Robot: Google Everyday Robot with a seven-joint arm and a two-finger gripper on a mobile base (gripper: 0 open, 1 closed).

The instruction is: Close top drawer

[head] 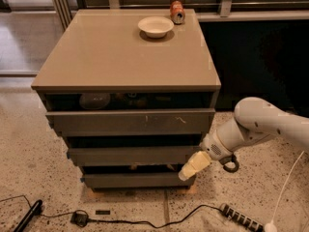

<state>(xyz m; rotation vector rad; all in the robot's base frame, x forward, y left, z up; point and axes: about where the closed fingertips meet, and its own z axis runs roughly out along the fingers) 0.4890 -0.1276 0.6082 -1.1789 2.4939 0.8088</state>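
The gripper (193,166) hangs by the right end of the lower drawer fronts (133,154); I cannot tell whether it is spread or pressed together. Above and left of it, the top drawer (130,122) stands partly open. The drawer is probably rigid and slides easily. With no handle, push flat on the middle of its panel.

Top drawer (130,122) matt; cabinet top (120,57) glossy; claw (184,174) nr bottom drawer (135,180), pale plastic.

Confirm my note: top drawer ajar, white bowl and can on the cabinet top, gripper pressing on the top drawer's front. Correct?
Not quite. The camera view shows the gripper low by the bottom drawer's right end, not on the top drawer. The rest holds.
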